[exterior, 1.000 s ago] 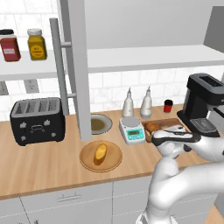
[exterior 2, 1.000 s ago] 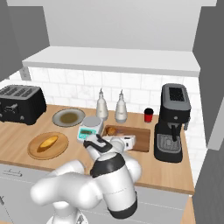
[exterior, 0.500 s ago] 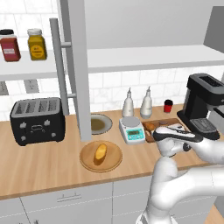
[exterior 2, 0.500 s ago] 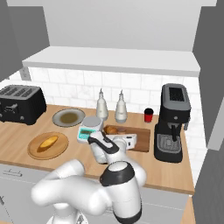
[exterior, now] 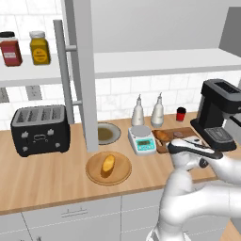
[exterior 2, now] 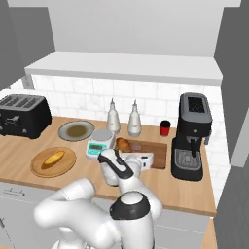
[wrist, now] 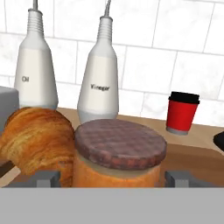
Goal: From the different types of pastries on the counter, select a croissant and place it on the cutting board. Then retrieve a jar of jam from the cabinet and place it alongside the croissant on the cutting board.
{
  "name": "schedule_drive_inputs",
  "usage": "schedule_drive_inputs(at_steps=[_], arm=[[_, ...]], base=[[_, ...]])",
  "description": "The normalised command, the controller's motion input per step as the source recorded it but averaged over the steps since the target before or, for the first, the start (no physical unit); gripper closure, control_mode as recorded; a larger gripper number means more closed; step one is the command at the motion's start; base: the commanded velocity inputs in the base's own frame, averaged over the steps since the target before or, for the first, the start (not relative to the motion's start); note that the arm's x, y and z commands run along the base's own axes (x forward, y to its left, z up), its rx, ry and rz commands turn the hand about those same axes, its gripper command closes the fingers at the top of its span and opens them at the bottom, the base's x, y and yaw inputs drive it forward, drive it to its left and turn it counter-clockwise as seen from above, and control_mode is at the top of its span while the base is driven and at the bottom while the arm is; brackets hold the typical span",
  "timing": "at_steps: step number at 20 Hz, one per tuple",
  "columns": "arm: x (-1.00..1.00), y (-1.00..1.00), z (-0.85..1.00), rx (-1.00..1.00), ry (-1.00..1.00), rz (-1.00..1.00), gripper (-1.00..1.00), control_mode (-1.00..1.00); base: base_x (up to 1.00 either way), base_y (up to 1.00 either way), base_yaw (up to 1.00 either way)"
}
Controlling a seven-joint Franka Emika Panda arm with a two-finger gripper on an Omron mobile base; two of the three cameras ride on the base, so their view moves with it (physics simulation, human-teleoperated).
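Jam jar (wrist: 117, 162), squat and orange-brown under a dark brown lid, stands on the cutting board (exterior: 188, 134) touching or almost touching the croissant (wrist: 38, 140), which lies on its left in the hand view. The hand (wrist: 112, 178) is right at the jar: its two dark fingertips (wrist: 46, 178) stand wide apart, one on each side of the jar's body, with a slight gap showing at each side, so the jaws are spread and not clamped on it.

In the left base view the board lies on the tabletop (exterior: 56, 181) between the small kitchen scale (exterior: 142, 140) on its left and the black coffee machine (exterior: 219, 113) on its right, with the croissant (exterior: 163, 136) at the board's left end.

Behind the board stand two white bottles, one marked oil (wrist: 36, 65) and one marked vinegar (wrist: 100, 78), and a red cup with a black lid (wrist: 182, 113).

Further left, the paler oval loaf (exterior: 108, 164) rests on a round wooden plate (exterior: 96, 176), near a black toaster (exterior: 40, 129).
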Motion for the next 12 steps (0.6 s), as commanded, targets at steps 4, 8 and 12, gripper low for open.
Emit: schedule_drive_inputs(at_steps=[4, 8, 12], arm=[[-0.6, -0.28, -0.11, 0.0, -0.01, 0.0, -1.0, -1.0], [-0.41, -0.12, -0.2, -0.01, -0.01, 0.0, -1.0, -1.0], [-0.84, -0.35, 0.31, 0.0, -0.1, 0.0, -1.0, -1.0]], base=[[0.0, 0.0, 0.0], [0.0, 0.0, 0.0], [0.0, 0.0, 0.0]])
